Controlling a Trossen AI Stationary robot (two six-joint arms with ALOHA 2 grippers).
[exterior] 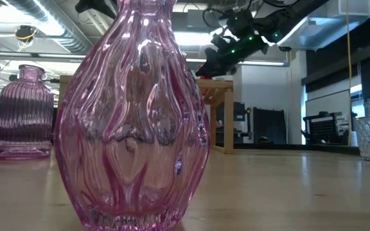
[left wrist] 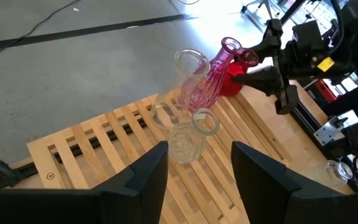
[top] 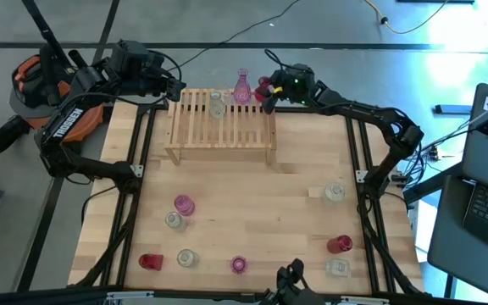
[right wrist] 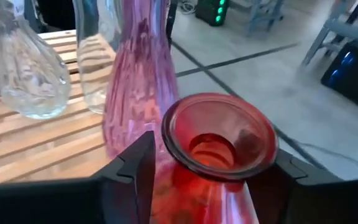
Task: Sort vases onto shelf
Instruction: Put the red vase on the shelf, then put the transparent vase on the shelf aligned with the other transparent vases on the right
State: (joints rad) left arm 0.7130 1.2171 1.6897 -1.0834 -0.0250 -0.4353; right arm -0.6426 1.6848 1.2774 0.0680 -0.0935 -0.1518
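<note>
The shelf (top: pixel 223 127) stands at the table's far side. On its slats stand two clear vases (left wrist: pixel 190 138) (left wrist: pixel 188 78) and a slim pink vase (left wrist: pixel 213 81). A red vase (right wrist: pixel 219 134) with a flared mouth is at the shelf's far right corner; its base is hidden. My right gripper (right wrist: pixel 213 180) is open, with one finger on each side of the red vase below its rim. My left gripper (left wrist: pixel 197 180) hangs open over the shelf's far left part with nothing between its fingers. Several more vases stand on the near half of the table. My right gripper comes at the red vase about level from the table's right, one finger (right wrist: pixel 132 171) on each side of its neck (right wrist: pixel 185 186). The vase stands upright. A dark gap shows beside one finger; whether the other touches the glass I cannot tell.
Loose vases on the table: pink (top: pixel 183 204), clear (top: pixel 174 220), red (top: pixel 150 262), clear (top: pixel 186 257), pink (top: pixel 239 265), red (top: pixel 339 245), clear (top: pixel 338 268) and clear (top: pixel 335 192). A big pink vase (exterior: pixel 133 115) fills the low view. The table's middle is bare wood.
</note>
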